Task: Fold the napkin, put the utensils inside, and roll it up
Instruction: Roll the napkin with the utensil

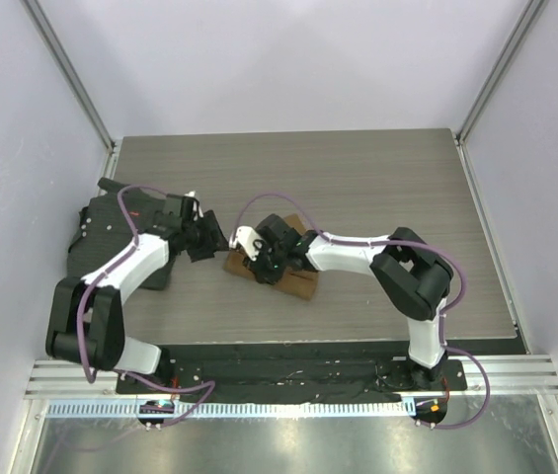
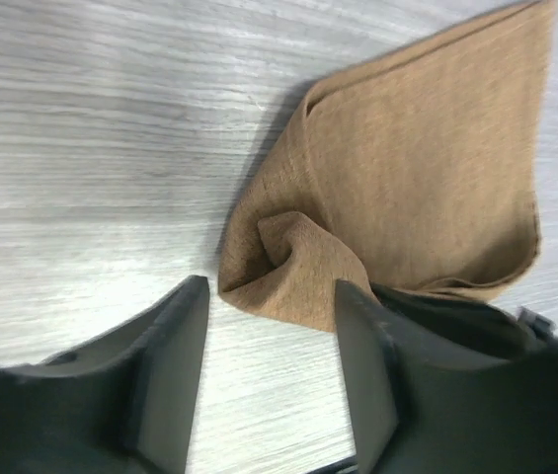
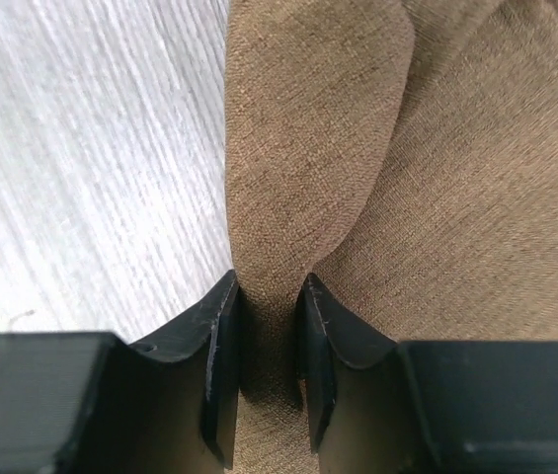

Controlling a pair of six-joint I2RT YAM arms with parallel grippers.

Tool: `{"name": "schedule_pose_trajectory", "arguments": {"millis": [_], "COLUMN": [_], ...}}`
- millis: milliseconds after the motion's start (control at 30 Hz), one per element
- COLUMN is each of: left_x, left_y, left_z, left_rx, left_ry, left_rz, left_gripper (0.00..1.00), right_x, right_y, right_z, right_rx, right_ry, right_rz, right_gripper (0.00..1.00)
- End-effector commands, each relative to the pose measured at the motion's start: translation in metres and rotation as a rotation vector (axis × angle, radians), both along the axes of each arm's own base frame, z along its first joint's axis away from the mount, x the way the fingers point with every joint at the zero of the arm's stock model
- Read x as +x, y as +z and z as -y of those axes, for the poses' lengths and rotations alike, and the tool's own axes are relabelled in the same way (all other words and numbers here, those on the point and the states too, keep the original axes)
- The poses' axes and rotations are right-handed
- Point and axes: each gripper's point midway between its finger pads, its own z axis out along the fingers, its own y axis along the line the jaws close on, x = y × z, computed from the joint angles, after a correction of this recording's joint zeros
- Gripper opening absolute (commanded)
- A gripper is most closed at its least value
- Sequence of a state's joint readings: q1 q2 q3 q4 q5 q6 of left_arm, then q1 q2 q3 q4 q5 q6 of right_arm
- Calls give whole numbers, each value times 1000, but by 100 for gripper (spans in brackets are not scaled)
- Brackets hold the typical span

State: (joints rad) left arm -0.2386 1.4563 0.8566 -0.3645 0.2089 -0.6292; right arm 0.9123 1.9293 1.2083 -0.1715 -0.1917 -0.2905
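Observation:
The tan-brown napkin (image 1: 293,278) lies folded and bunched at the middle of the table. My right gripper (image 1: 259,259) is shut on a raised fold of the napkin (image 3: 308,148), the cloth pinched between both fingers. My left gripper (image 1: 209,242) is open just left of the napkin, its jaws apart over bare table with the napkin's crumpled corner (image 2: 298,257) just beyond the fingertips. The knife is not visible in any view.
A dark grey-black textured mat (image 1: 111,232) lies at the left of the table under my left arm. The wood-grain table (image 1: 377,178) is walled on the back and both sides.

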Motion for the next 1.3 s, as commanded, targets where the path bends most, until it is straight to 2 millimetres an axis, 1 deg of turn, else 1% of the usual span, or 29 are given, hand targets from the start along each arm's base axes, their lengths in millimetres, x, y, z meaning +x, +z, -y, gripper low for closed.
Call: {"name": "schedule_pose_trajectory", "arguments": {"millis": [0, 33, 67, 100, 133, 167, 200, 233, 267, 300, 400, 500, 533, 733, 833, 867, 900, 1033, 1100, 1167, 1200, 1233, 1267], "left_x": [-3, -4, -3, -5, -8, -8, -9, -11, -12, -13, -17, -21, -23, -31, -36, -35, -37, -39, -42, -46, -47, -49, -50], "left_y": [15, 15, 19, 20, 16, 17, 17, 15, 13, 13, 3, -9, -12, -31, -37, -35, -37, -36, -39, -43, -43, -45, -45], "left_z": [-11, -11, -11, -9, -8, -7, -4, -2, 0, 4, 10, 10, 9, 10, 11, 12, 12, 18, 19, 18, 19, 18, 18], "left_rx": [11, 7, -2, -13, -16, -25, -43, -52, -61, -87, -116, -114, -112, -111, -115, -123, -127, -162, -168, -167, -171, -172, -170], "left_ry": [44, 44, 41, 37, 34, 29, 16, 10, 5, -4, -16, -13, -13, -14, -18, -23, -22, -37, -40, -42, -44, -43, -42], "left_rz": [77, 82, 102, 104, 98, 100, 101, 92, 87, 84, 57, 25, 16, -57, -78, -71, -77, -78, -90, -103, -103, -110, -111], "left_gripper": [63, 69, 70, 72, 73, 74, 75, 77, 77, 78, 79, 78, 78, 70, 64, 62, 59, 57, 54, 54, 50, 49, 44], "right_x": [-46, -46, -49, -56, -51, -52, -59, -53, -54, -58, -56, -56, -57, -51, -49, -48, -45, -41, -38, -36, -36, -34, -34], "right_y": [-18, -16, -18, -13, -10, -9, -9, -5, -4, -3, -5, -6, -10, -15, -18, -21, -20, -24, -25, -27, -27, -28, -28], "right_z": [17, 16, 16, 13, 14, 13, 11, 12, 11, 8, 8, 8, 8, 11, 12, 12, 12, 12, 12, 12, 11, 12, 12], "right_rx": [34, 54, 70, 108, 133, 148, 174, 192, 204, 221, 239, 255, 257, 265, 268, 265, 268, 265, 263, 262, 260, 259, 260], "right_ry": [51, 53, 60, 86, 77, 82, 106, 98, 103, 119, 118, 121, 118, 97, 88, 83, 79, 68, 62, 56, 56, 51, 52], "right_rz": [-352, -386, -433, -497, -539, -575, -644, -670, -698, -758, -824, -864, -890, -923, -934, -940, -936, -938, -936, -933, -931, -931, -930], "right_gripper": [27, 27, 27, 27, 26, 25, 25, 25, 25, 25, 25, 25, 25, 25, 25, 25, 25, 25, 26, 26, 26, 26, 27]}}
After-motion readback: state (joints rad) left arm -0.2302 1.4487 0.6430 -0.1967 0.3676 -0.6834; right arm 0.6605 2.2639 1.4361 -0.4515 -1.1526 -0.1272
